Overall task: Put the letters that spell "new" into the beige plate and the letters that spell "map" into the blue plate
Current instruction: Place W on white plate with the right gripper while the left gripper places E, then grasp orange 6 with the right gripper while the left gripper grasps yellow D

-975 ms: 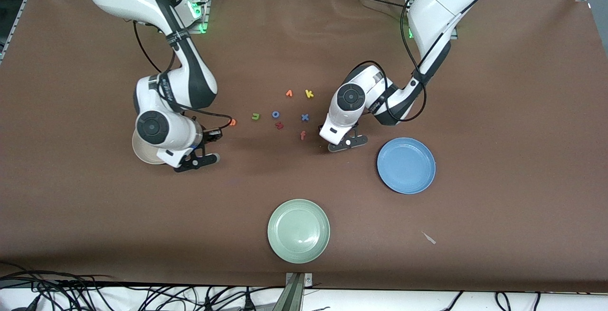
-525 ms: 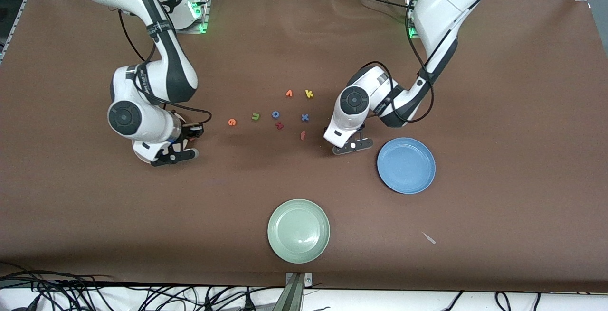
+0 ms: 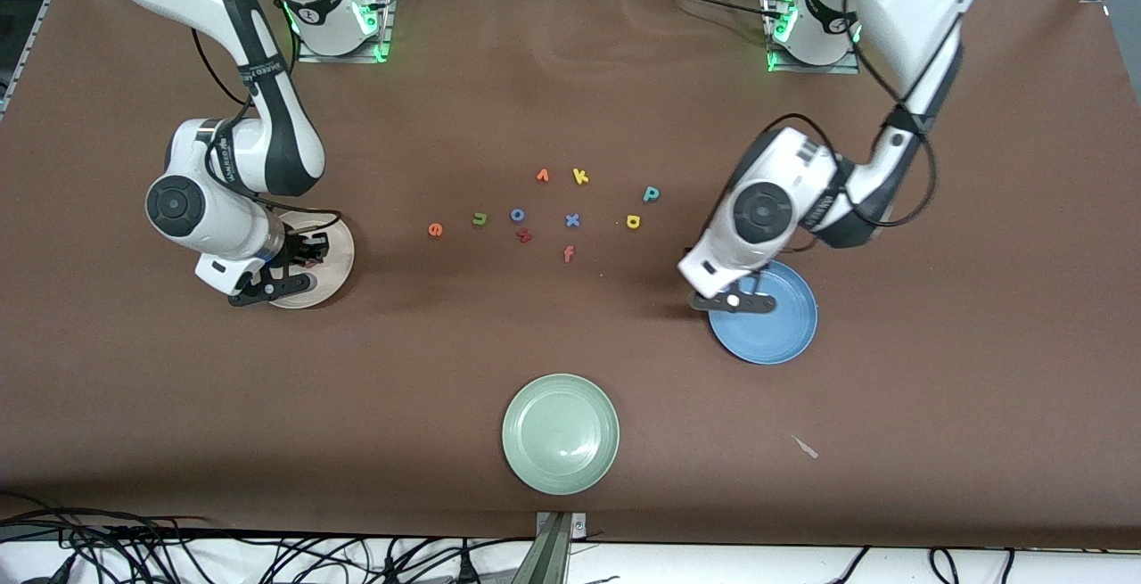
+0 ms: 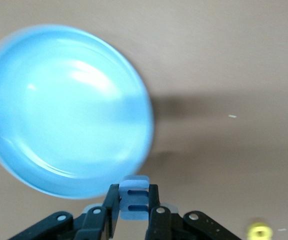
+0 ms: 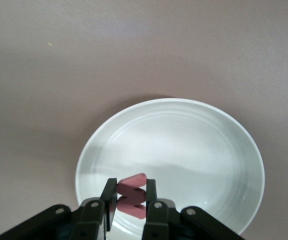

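My right gripper (image 3: 305, 256) is shut on the pinkish-red w (image 5: 132, 196) and hangs over the beige plate (image 3: 336, 265), low above the plate's inside (image 5: 194, 150). My left gripper (image 3: 751, 286) is shut on the blue m (image 4: 134, 200) over the rim of the blue plate (image 3: 784, 325); that plate (image 4: 64, 110) holds nothing. On the table between the plates lie the orange e (image 3: 435, 229), the green n (image 3: 480, 219), the teal p (image 3: 652, 194) and the yellow a (image 3: 633, 222).
Other letters lie among them: blue o (image 3: 517, 214), dark red letter (image 3: 525, 234), blue x (image 3: 572, 220), orange v (image 3: 542, 176), yellow k (image 3: 580, 176) and an orange-red f (image 3: 568, 253). A pale green plate (image 3: 561, 432) sits nearer the front camera.
The right arm swung with the w from the letters to over the beige plate. The left arm carried the m from the letters to the blue plate's rim, uncovering the p and the a.
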Robot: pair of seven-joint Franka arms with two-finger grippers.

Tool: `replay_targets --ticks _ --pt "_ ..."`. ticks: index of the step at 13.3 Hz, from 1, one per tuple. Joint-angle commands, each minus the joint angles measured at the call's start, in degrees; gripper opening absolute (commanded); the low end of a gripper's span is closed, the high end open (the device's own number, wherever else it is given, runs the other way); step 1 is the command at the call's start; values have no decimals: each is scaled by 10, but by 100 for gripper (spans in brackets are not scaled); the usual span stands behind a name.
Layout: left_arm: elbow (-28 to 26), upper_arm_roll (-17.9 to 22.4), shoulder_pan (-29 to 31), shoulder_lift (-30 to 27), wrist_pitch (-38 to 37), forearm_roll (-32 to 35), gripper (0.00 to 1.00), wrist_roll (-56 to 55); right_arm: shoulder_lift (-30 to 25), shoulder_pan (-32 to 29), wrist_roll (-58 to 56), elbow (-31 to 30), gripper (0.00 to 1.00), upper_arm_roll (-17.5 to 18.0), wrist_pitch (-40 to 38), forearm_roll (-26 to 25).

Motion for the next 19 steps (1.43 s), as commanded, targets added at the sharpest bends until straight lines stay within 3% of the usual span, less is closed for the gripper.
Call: replay_targets --ticks 1,2,5,7,8,9,13,15,19 --pt "-11 -6 41 -8 1 18 7 89 15 -8 -1 -2 86 1 22 6" --pt "-11 -6 49 -3 17 21 7 94 10 -8 2 1 100 1 16 8" --pt "-11 -7 66 31 68 84 8 104 -14 -6 44 3 100 4 -4 10" --pt "-12 -6 67 47 79 86 23 105 -30 0 93 3 100 11 -15 10" --pt "-11 -6 67 58 84 86 83 104 -38 0 121 3 100 24 -22 10" --pt "-11 -6 62 57 85 86 100 103 -47 0 159 3 100 33 -31 10" --pt "-10 -12 64 39 77 76 100 97 -88 1 285 -13 100 77 -64 9" --pt "-10 -35 57 18 35 74 100 79 -108 1 329 -34 100 97 -59 9" --pt "-31 -106 64 1 0 74 100 -75 -118 1 403 -106 100 145 57 7"
